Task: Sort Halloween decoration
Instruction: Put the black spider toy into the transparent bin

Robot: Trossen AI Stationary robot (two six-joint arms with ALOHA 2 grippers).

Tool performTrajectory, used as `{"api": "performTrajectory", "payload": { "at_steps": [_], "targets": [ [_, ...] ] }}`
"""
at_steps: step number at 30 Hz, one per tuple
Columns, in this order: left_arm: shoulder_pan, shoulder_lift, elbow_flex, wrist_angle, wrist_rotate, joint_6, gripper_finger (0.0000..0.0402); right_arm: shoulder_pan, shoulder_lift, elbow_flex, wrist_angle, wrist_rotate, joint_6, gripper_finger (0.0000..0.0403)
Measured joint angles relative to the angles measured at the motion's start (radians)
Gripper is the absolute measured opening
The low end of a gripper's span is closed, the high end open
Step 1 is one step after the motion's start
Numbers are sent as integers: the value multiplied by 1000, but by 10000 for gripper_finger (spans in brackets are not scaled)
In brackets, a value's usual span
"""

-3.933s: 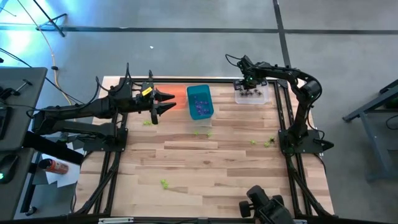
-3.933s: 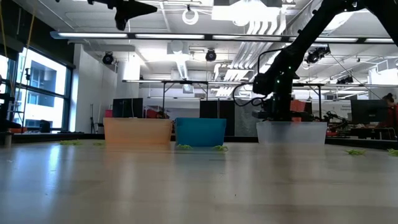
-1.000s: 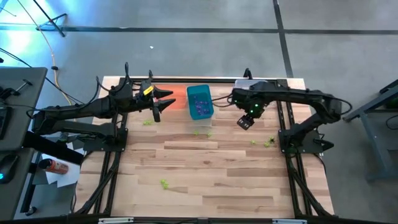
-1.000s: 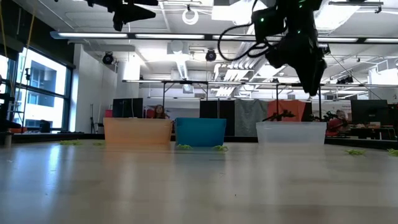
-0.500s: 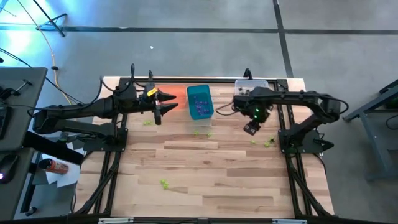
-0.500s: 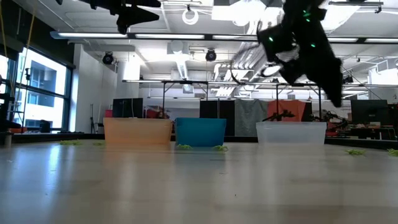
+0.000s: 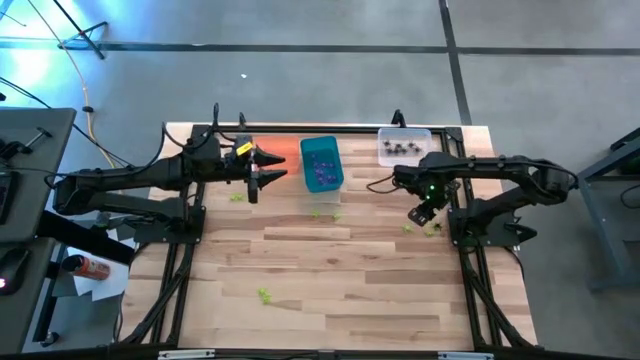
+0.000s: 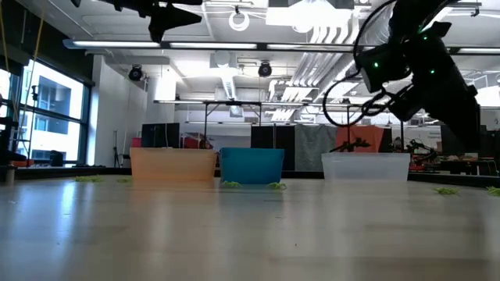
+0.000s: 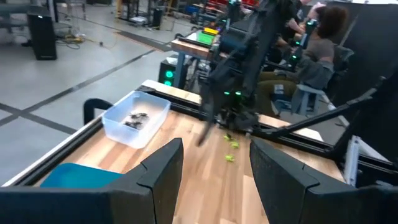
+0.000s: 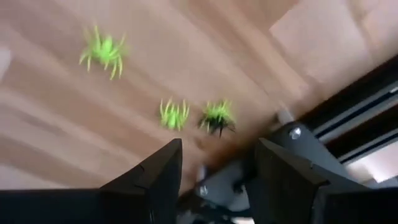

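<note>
The right gripper (image 7: 419, 216), fingers wide and empty, hangs over green spiders (image 10: 174, 114) near the table's right edge.

Open-plan robotics lab: exposed ceiling ducts (image 8: 234, 78), strip lights (image 8: 211, 45), equipment benches (image 8: 234, 105) behind.

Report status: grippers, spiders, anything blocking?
Right gripper open, empty, above green spiders near table's right edge. Left gripper open, empty, waiting over orange bin. Nothing in the way.
</note>
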Motion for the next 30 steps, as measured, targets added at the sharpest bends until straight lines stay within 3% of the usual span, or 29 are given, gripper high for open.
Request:
{"api": "performTrajectory", "payload": {
  "at_steps": [5,10,18,24,30],
  "targets": [
    [-1,0,0,-1,9,-1,172,-75,22,-2,-29,-14,179,199],
    [-1,0,0,1,9,-1,172,-106,79,-3,-34,-21,215,199],
    [-1,0,0,0,8,-1,172,-92,172,-3,27,10,279,199],
    [-1,0,0,-1,8,0,172,-76,179,-73,68,-71,384,197],
    [-1,0,0,-1,6,0,172,-62,177,-108,160,-20,536,167]
  ]
}}
